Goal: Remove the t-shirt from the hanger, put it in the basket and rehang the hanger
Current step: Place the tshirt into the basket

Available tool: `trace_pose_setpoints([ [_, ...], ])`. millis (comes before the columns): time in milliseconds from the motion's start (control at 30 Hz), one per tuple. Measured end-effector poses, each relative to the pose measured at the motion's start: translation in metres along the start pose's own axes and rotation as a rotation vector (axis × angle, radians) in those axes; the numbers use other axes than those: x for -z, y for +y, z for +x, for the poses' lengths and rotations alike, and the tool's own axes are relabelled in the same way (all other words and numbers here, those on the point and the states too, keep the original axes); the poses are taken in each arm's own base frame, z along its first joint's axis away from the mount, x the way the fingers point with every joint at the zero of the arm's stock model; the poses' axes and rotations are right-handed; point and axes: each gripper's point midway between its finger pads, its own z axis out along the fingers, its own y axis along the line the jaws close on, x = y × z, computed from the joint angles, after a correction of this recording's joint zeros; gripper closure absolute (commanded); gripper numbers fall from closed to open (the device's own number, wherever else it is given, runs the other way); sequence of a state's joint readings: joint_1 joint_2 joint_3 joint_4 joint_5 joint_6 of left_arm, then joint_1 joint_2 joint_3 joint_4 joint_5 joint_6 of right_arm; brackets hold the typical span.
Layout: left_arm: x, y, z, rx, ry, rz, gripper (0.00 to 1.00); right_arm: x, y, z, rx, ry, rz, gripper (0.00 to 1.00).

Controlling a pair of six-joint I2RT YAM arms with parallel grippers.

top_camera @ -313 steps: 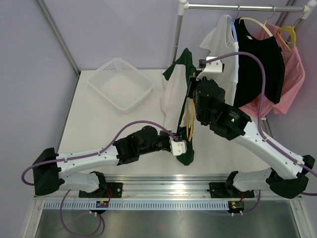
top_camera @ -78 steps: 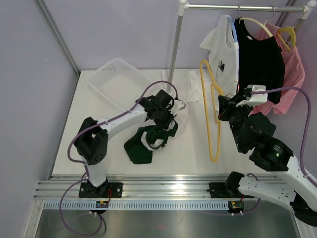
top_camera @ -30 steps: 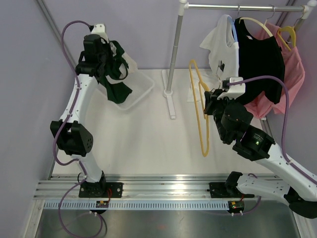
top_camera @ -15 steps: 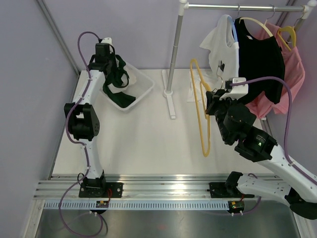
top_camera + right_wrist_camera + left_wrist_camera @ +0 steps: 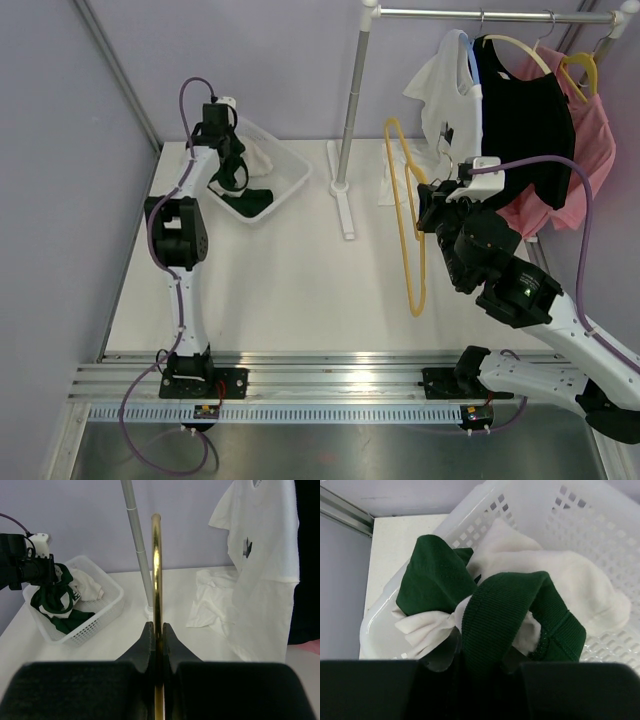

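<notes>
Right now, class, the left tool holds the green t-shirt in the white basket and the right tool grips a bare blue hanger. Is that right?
No. The hanger in the right tool is yellow, not blue; the right wrist view shows it. The rest stands: the left tool holds the green t-shirt in the white basket, and the hanger is bare.

We look down from above and behind the arm bases (image 5: 190, 380) over the whole table (image 5: 290, 290), our left wrist view hangs close over the white basket (image 5: 600, 525) and green t-shirt (image 5: 520, 605), and our right wrist view, past its yellow hanger (image 5: 157, 570), faces across the table at that same basket from afar.
</notes>
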State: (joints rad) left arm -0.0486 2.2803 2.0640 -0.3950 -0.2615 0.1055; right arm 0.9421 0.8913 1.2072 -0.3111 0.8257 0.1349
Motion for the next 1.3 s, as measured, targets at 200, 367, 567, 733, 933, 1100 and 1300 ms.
trace_pose_setpoints([
  [200, -0.006, 0.006, 0.007, -0.079, 0.014, -0.022, 0.38, -0.002, 0.001, 0.002, 0.005, 0.005, 0.000, 1.00],
  [367, 0.010, 0.008, 0.008, -0.080, 0.000, 0.003, 0.06, -0.006, 0.005, 0.008, 0.020, 0.019, 0.004, 1.00],
  [567, 0.069, 0.015, -0.046, -0.040, -0.117, 0.070, 0.01, -0.012, 0.009, 0.018, 0.045, 0.040, 0.011, 1.00],
  [733, 0.144, 0.018, -0.089, 0.003, -0.253, 0.124, 0.01, -0.012, 0.009, 0.018, 0.046, 0.040, 0.013, 1.00],
  [933, 0.236, -0.042, -0.054, -0.044, -0.349, 0.289, 0.01, -0.013, 0.005, 0.019, 0.060, 0.052, 0.041, 1.00],
  [1100, 0.313, -0.132, 0.021, -0.173, -0.386, 0.645, 0.01, -0.017, 0.014, 0.022, 0.073, 0.083, 0.025, 1.00],
  [1300, 0.356, -0.133, 0.040, -0.195, -0.525, 0.776, 0.01, -0.025, 0.045, 0.039, 0.120, 0.171, -0.091, 1.00],
])
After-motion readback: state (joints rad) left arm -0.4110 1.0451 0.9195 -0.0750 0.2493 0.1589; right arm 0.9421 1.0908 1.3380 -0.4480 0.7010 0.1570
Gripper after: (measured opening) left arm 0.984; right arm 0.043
